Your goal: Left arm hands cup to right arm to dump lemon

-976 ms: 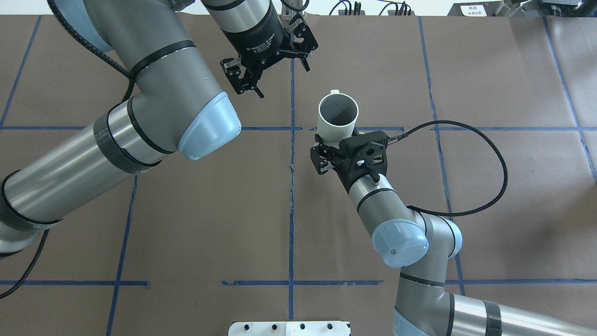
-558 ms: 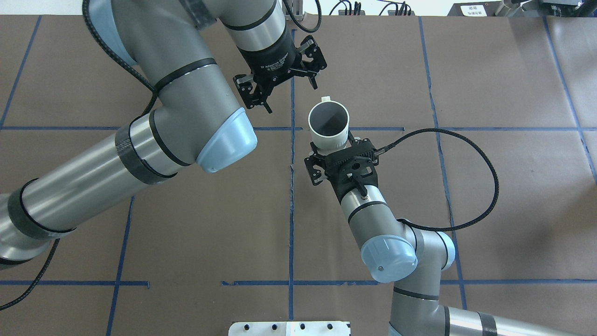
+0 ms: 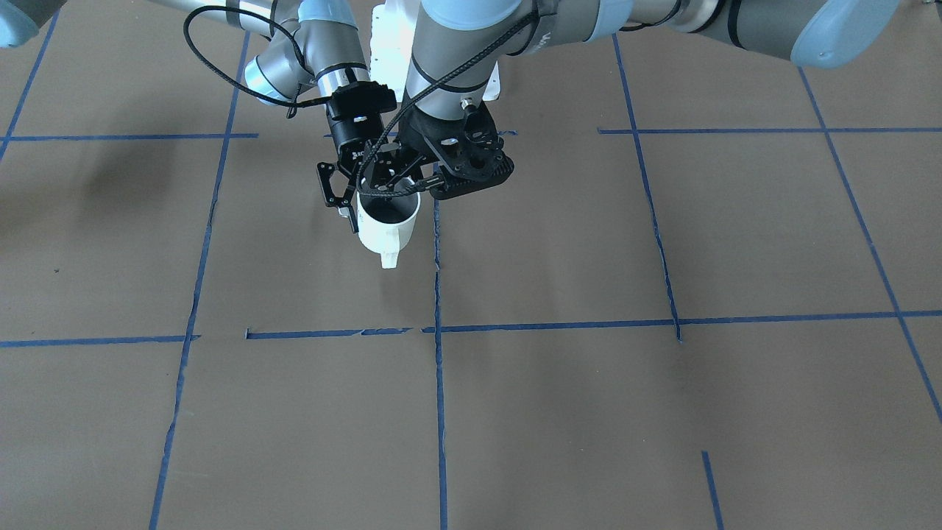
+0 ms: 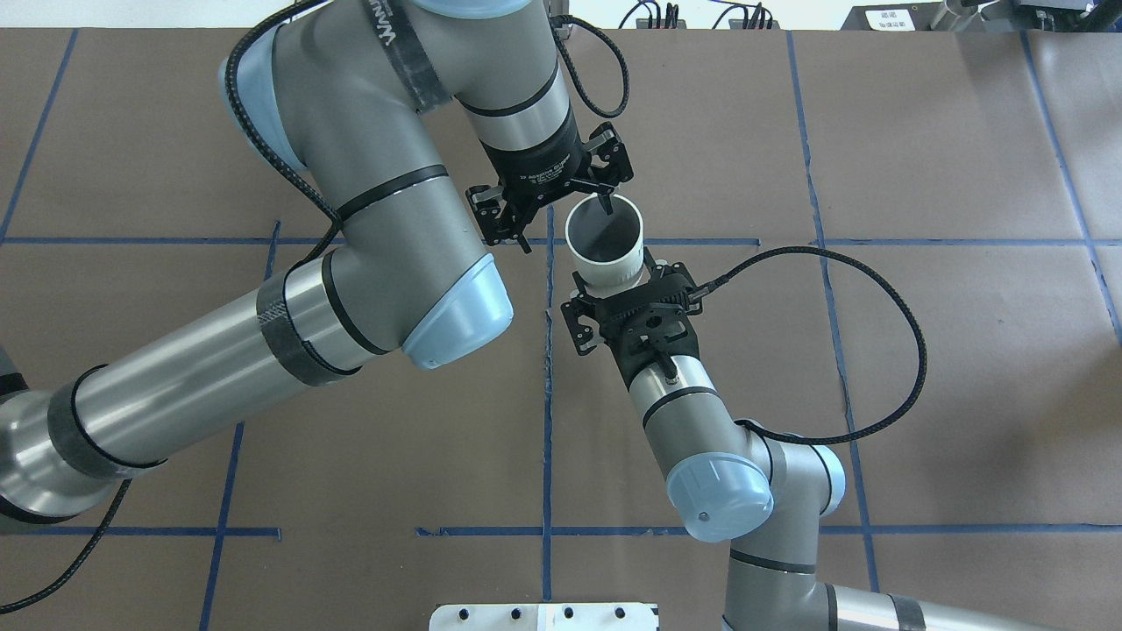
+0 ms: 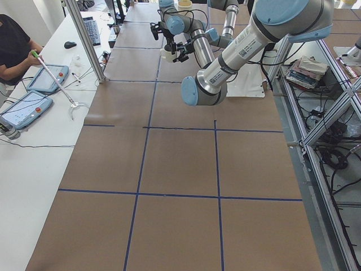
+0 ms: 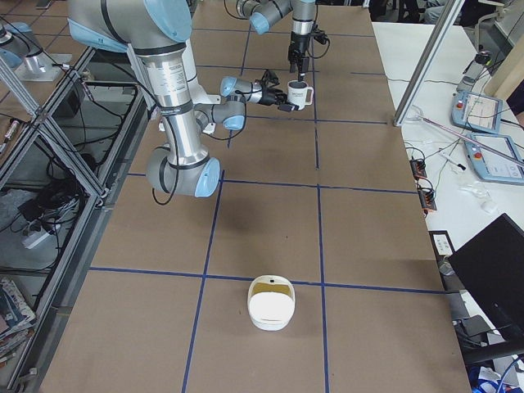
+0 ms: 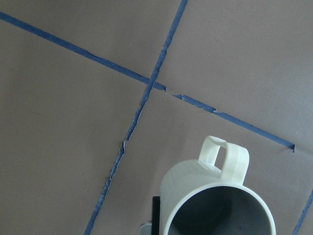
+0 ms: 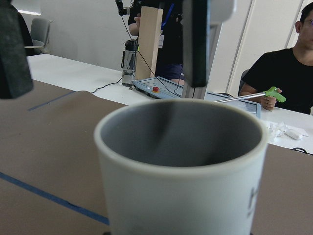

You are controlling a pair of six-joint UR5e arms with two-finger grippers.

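The white cup (image 4: pixel 605 265) hangs upright above the table, and my right gripper (image 4: pixel 616 275) is shut on its lower wall from the near side. Its handle (image 3: pixel 390 258) points away from the robot. My left gripper (image 4: pixel 565 230) is open at the cup's far rim. One of its fingers (image 4: pixel 607 209) reaches over the mouth, the other (image 4: pixel 523 245) stays outside to the left. In the right wrist view those fingers (image 8: pixel 195 49) stand behind the cup (image 8: pixel 181 186). The left wrist view looks down on the cup (image 7: pixel 195 186). Its grey inside shows no lemon; the lemon is out of view.
Blue tape lines (image 4: pixel 548 421) cross the brown table. A white bowl (image 6: pixel 270 303) sits near the table's right end. People sit at a side table with tablets (image 5: pixel 48 76) beyond the far edge. A white plate (image 4: pixel 543 616) marks the robot's base.
My left arm has swung right and nearer, bringing its open gripper down onto the cup's rim. My right gripper has carried the cup a little leftward and nearer.
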